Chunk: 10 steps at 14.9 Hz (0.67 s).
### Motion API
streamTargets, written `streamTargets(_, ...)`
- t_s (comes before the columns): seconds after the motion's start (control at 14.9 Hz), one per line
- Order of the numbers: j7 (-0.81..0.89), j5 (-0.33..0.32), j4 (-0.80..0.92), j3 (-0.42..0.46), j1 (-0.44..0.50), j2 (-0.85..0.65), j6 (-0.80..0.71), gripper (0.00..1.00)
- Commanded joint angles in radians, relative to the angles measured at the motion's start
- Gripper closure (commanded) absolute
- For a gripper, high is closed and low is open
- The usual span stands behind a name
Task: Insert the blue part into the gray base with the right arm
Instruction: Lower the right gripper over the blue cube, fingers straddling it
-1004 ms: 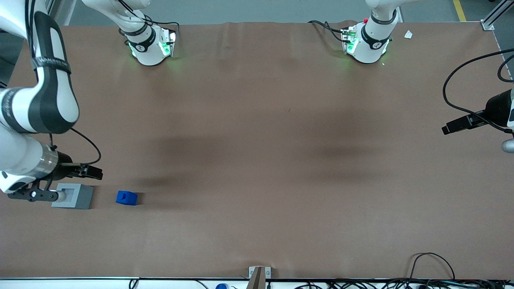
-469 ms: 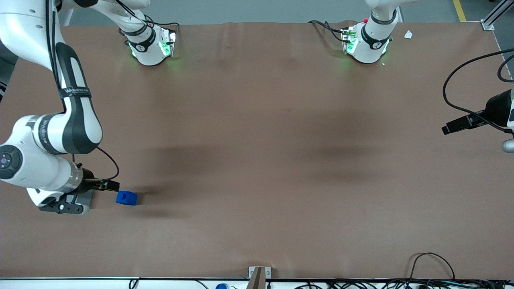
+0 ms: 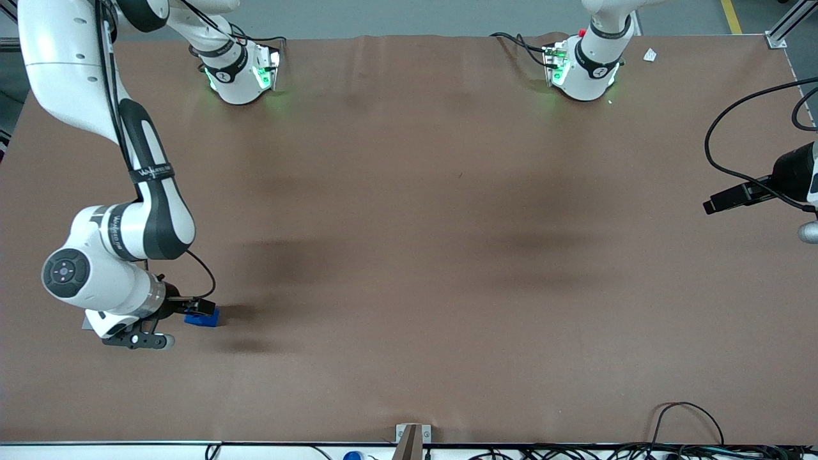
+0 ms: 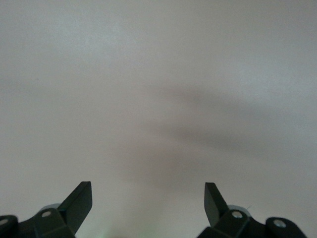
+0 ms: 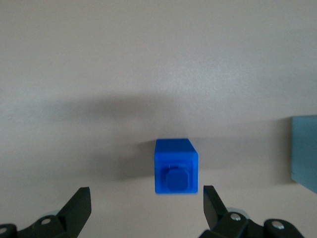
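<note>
One blue part (image 3: 203, 317) lies on the brown table (image 3: 409, 255) at the lower left of the front view. The right arm (image 3: 121, 230) hangs above it, and its gripper (image 5: 144, 206) has its fingers (image 5: 79, 206) spread wide, the part between them but untouched. The gray base (image 5: 304, 151) sits just beside the part, mostly hidden under the arm. Lettering on the arm's dark bands is too small to read.

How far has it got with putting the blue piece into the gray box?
Early stage. Done: the hand is over the blue part, fingers open either side. In hand: lining up to grasp; the part lies loose on the table. Left: gripping, carrying and inserting into the gray base beside it.
</note>
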Motion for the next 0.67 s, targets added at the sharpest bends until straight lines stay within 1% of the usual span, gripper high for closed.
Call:
streamTargets(0.0, 0.014, 0.002, -0.110, -0.003, -0.007, -0.010, 0.143, 0.00)
streamTargets(0.6, 0.015, 0.003, -0.104, -0.005, -0.028, 0.016, 0.156, 0.00)
